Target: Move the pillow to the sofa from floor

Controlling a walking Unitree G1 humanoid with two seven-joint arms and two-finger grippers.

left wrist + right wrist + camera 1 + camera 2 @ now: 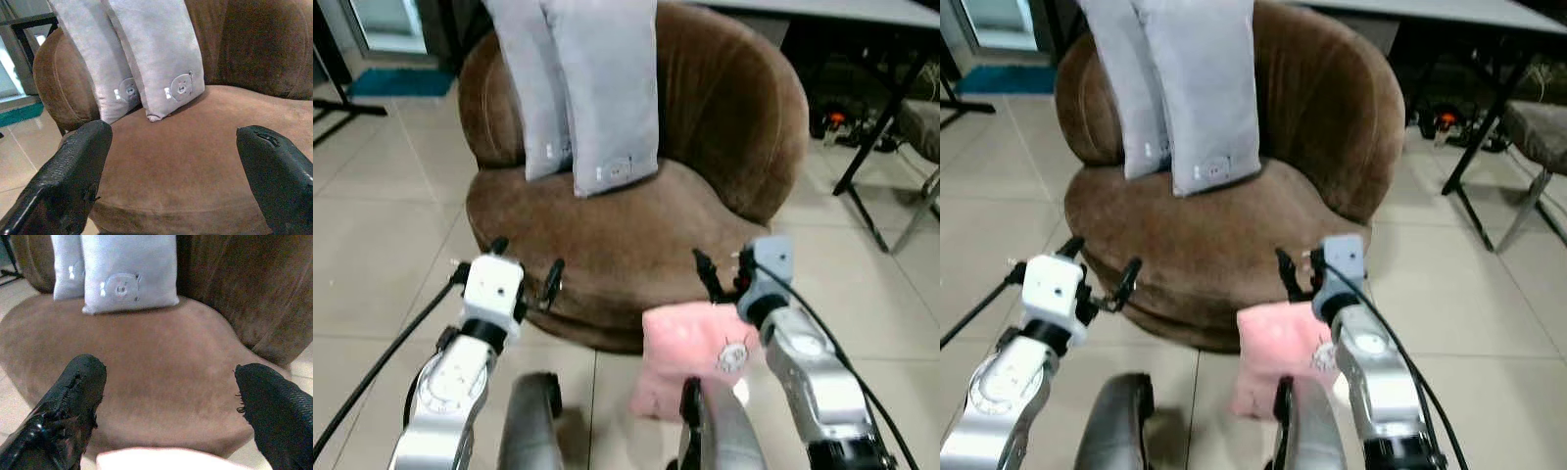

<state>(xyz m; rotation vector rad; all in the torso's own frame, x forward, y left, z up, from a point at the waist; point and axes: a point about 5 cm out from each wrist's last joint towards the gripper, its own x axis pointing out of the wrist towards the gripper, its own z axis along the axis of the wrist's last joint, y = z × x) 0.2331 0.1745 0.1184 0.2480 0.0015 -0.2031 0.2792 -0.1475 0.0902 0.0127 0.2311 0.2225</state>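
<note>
Both grippers, left (524, 266) and right (722, 269), hovered wide open and empty near the brown sofa (607, 235), with the pink pillow (690, 357) on the floor beneath the right arm; grasping it apparently came next.

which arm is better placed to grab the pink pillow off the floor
Right. The open right gripper hangs just above the pink pillow by the sofa; the left gripper is off to its side.

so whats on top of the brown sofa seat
Two grey pillows stand on the brown sofa seat, leaning against its backrest. The seat patch beneath them is covered. The pink pillow is on the floor in front.
</note>
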